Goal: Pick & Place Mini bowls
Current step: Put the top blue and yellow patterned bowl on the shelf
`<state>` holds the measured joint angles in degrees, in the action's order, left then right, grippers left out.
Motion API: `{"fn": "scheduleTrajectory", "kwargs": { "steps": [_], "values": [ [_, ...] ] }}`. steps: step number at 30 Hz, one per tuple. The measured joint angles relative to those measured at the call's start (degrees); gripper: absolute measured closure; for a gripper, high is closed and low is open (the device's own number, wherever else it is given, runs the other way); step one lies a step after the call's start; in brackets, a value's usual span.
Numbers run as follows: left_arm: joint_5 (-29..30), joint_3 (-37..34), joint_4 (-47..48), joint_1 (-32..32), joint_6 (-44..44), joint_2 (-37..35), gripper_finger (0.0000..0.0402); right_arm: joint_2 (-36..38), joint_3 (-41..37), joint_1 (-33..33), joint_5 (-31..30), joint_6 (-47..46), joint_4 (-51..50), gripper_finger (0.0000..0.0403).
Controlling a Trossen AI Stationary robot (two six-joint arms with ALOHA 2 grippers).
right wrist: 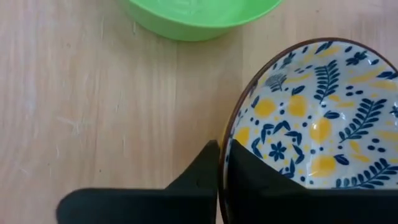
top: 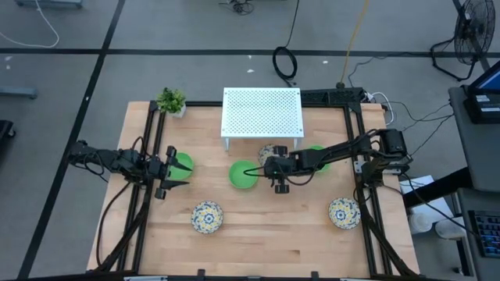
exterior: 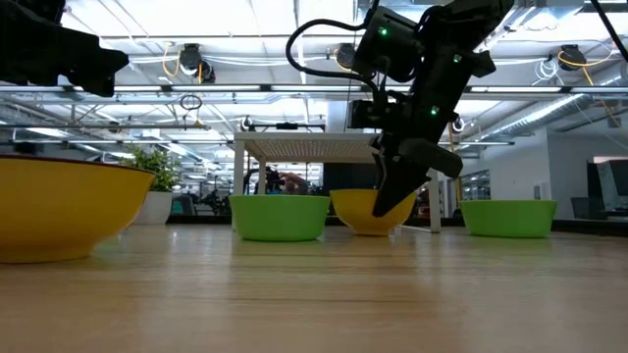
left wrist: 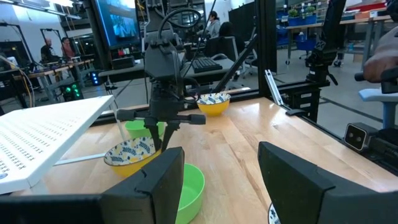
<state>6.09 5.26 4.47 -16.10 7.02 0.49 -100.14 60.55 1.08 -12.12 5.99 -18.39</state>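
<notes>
Right gripper (right wrist: 221, 180) is clamped on the rim of a patterned bowl (right wrist: 311, 118), one finger (right wrist: 186, 186) outside the wall and one inside, against the floral surface. In the low view this bowl (exterior: 368, 211) sits tilted under the gripper (exterior: 397, 191), beside the rack (top: 262, 112) leg; whether its base touches the table (top: 273, 242) cannot be told. A green bowl (top: 244, 175) lies just ahead of the right fingertips, close to the held bowl. A second green bowl (top: 316, 154) lies behind the gripper, partly under the right arm.

Left gripper (top: 166, 176) hangs over the table's left part with its fingers (left wrist: 155, 180) partly open, holding nothing. A third green bowl (top: 182, 165) lies just beside its fingertips.

Two further patterned bowls rest apart from both grippers: one (top: 207, 216) at the near side past the left gripper, one (top: 344, 211) at the near right edge. A potted plant (top: 171, 101) stands at the far left corner.
</notes>
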Motion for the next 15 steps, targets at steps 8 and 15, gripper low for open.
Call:
{"fn": "scheduleTrajectory", "kwargs": {
  "steps": [8, 15],
  "values": [
    [0.00, 0.00, 0.01, -0.02, -0.01, -0.02, 0.0190, -0.02, -0.02, 0.33, 0.10, 0.97, 0.11, 0.0399],
    [0.00, 0.00, 0.01, -0.01, 0.00, -0.02, 0.0190, 3.77, -0.13, 2.13, 0.49, 0.88, 0.29, 0.0400]
  ]
}}
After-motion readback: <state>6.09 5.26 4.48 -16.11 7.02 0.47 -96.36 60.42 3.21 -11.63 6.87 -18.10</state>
